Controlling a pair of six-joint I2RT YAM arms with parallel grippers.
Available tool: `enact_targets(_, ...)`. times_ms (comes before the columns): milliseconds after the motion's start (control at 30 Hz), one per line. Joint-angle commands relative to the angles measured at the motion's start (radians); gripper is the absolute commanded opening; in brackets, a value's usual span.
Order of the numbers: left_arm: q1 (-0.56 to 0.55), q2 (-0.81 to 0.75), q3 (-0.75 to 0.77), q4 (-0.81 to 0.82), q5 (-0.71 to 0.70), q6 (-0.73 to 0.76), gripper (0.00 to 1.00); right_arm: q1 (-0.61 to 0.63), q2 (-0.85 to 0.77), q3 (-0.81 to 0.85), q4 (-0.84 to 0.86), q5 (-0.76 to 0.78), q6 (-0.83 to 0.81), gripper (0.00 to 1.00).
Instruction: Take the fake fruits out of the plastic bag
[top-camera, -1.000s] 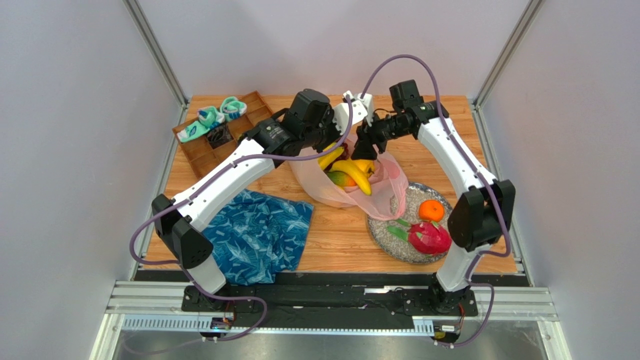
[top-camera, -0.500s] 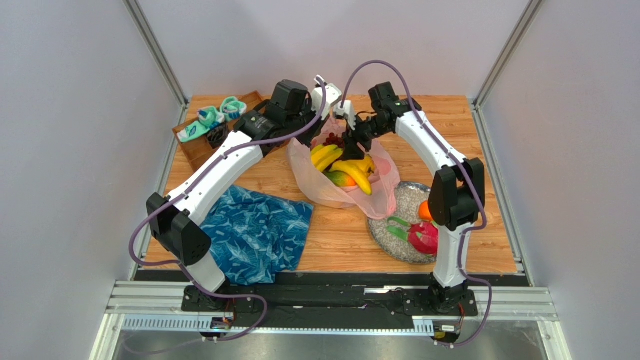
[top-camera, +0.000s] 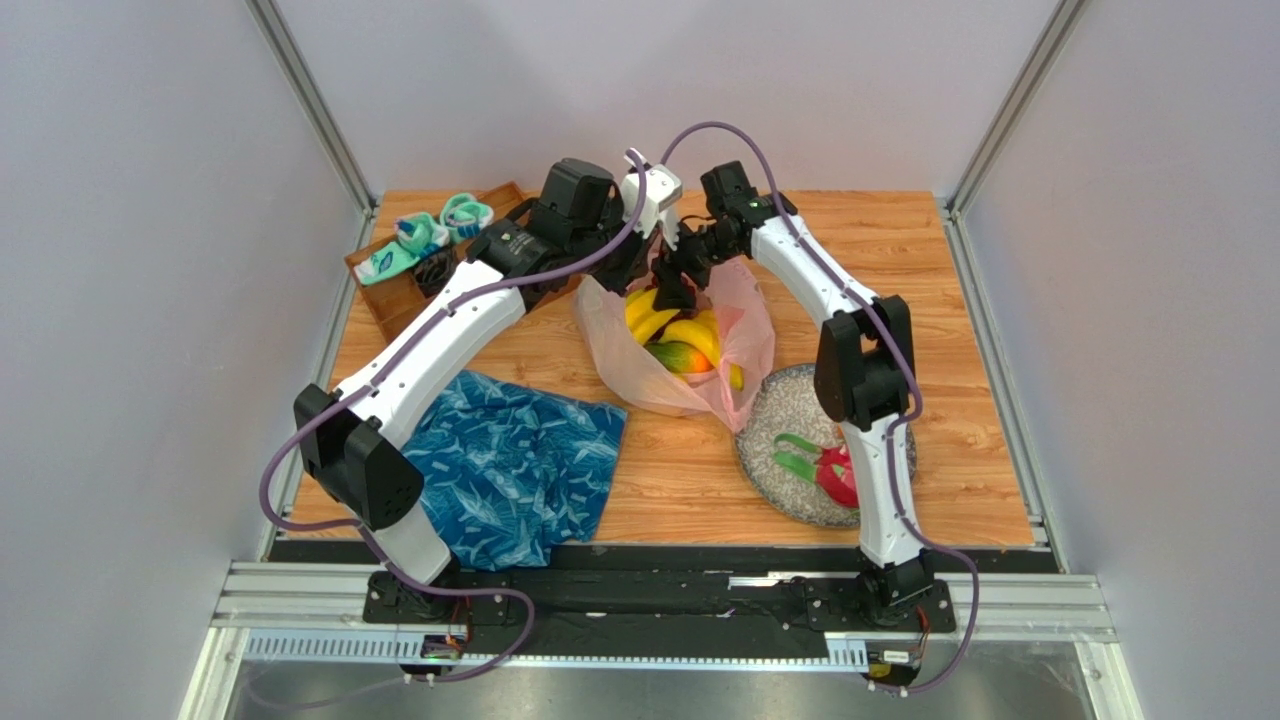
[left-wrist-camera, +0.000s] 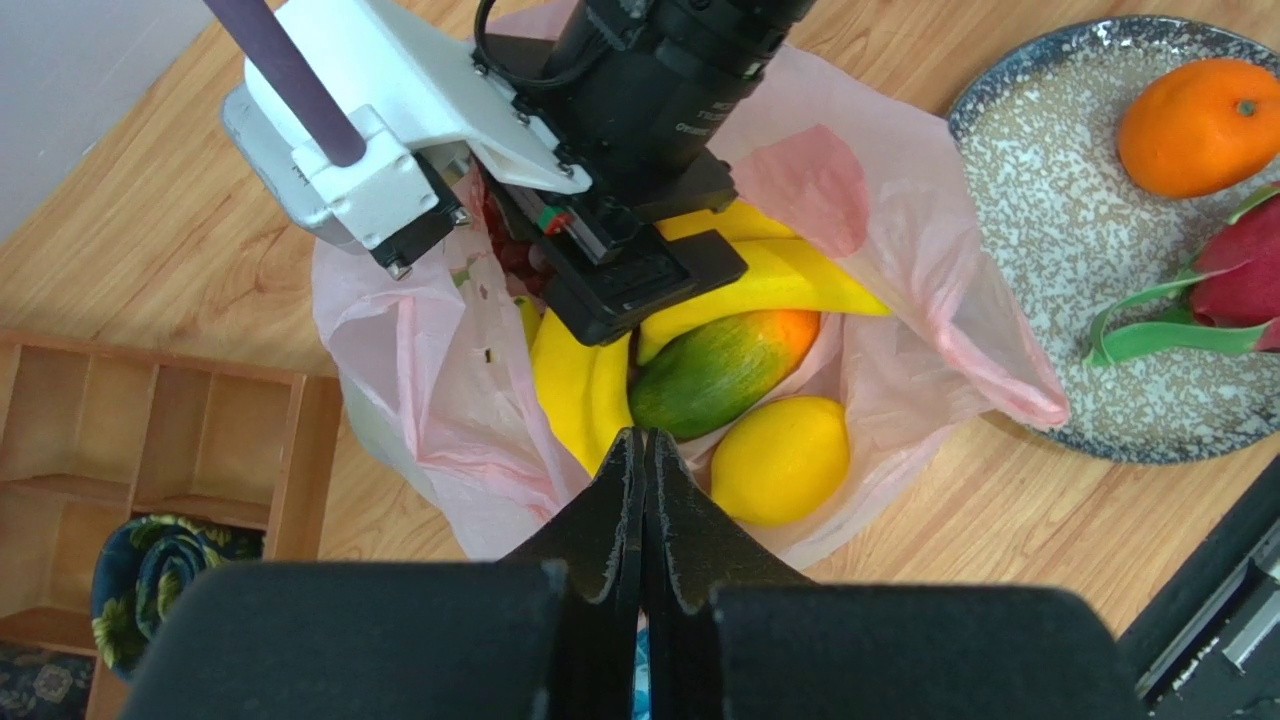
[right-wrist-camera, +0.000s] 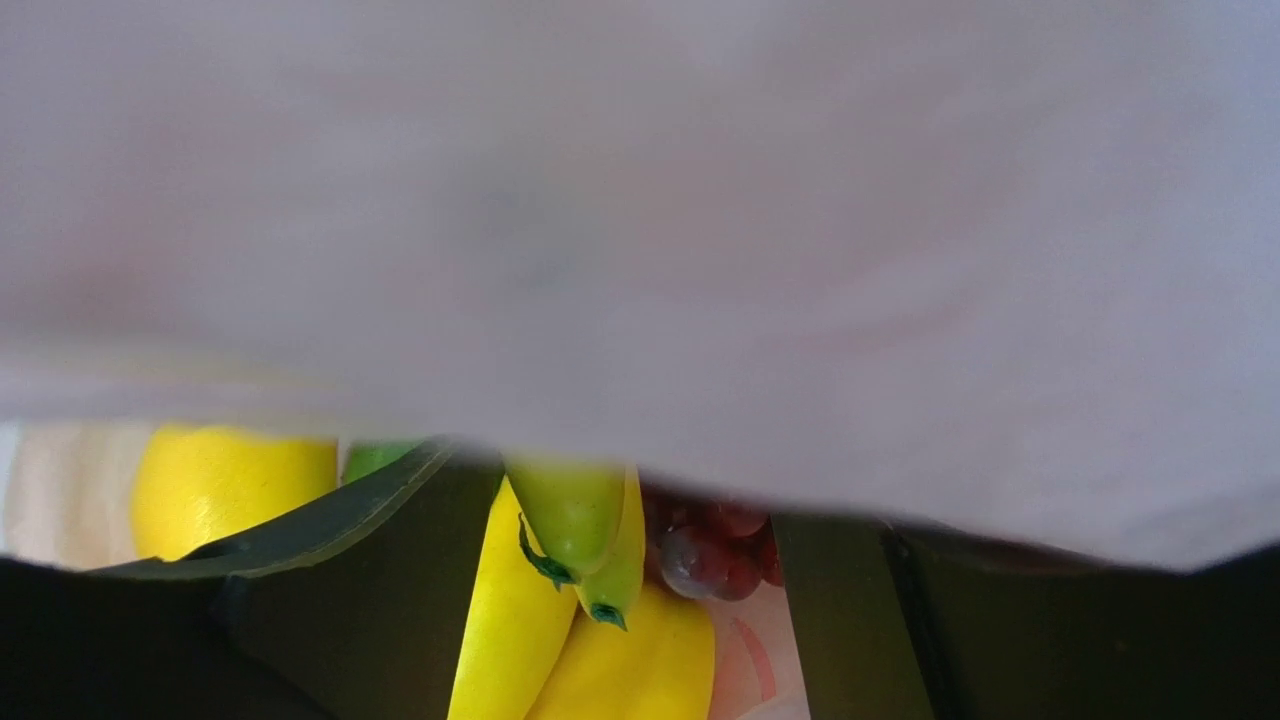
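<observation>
Fruits (left-wrist-camera: 579, 390) still in bag (left-wrist-camera: 932, 300) on counter (left-wrist-camera: 962, 510): bananas (left-wrist-camera: 781, 278), mango (left-wrist-camera: 721, 372), lemon (left-wrist-camera: 778, 458). Orange (left-wrist-camera: 1199, 125), dragon fruit (left-wrist-camera: 1240, 278) on plate (left-wrist-camera: 1052, 225). Right end effector (right-wrist-camera: 631, 600) pushed deeper into bag mouth, spread wider, empty. Left end effector (left-wrist-camera: 643, 450) clenched at rim. Next pick likely starting.

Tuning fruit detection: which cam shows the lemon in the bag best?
Left wrist: the lemon lies whole and sharp in the plastic bag, beside the mango. Right wrist catches only part of the lemon, under blurred bag film. Top external: too small to tell from the bananas.
</observation>
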Motion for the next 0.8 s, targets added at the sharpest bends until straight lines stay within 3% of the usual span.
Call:
enact_targets(0, 0.006, 0.001, 0.035, 0.005, 0.016, -0.010, 0.00, 0.011, 0.046, 0.094, -0.058, 0.009, -0.038, 0.69)
enact_targets(67, 0.005, 0.003, 0.034, 0.004, 0.013, -0.008, 0.00, 0.017, 0.046, 0.093, -0.085, 0.010, -0.085, 0.66)
enact_targets(167, 0.006, 0.003, 0.032, 0.007, 0.010, 0.000, 0.00, 0.017, 0.027, 0.084, -0.130, 0.006, -0.108, 0.39)
enact_targets(267, 0.008, 0.003, 0.027, 0.015, 0.007, 0.003, 0.00, 0.014, -0.046, 0.041, -0.148, -0.017, -0.104, 0.26)
enact_targets(467, 0.037, 0.012, 0.018, 0.039, 0.021, -0.013, 0.00, 0.015, -0.281, -0.159, -0.105, -0.025, -0.055, 0.16)
enact_targets(600, 0.067, 0.041, 0.046, 0.044, 0.053, -0.046, 0.00, 0.014, -0.520, -0.320, 0.023, 0.044, 0.019, 0.12)
enact_targets(767, 0.077, 0.044, 0.055, 0.070, 0.071, -0.053, 0.00, 0.014, -0.721, -0.556, 0.232, 0.265, 0.169, 0.10)
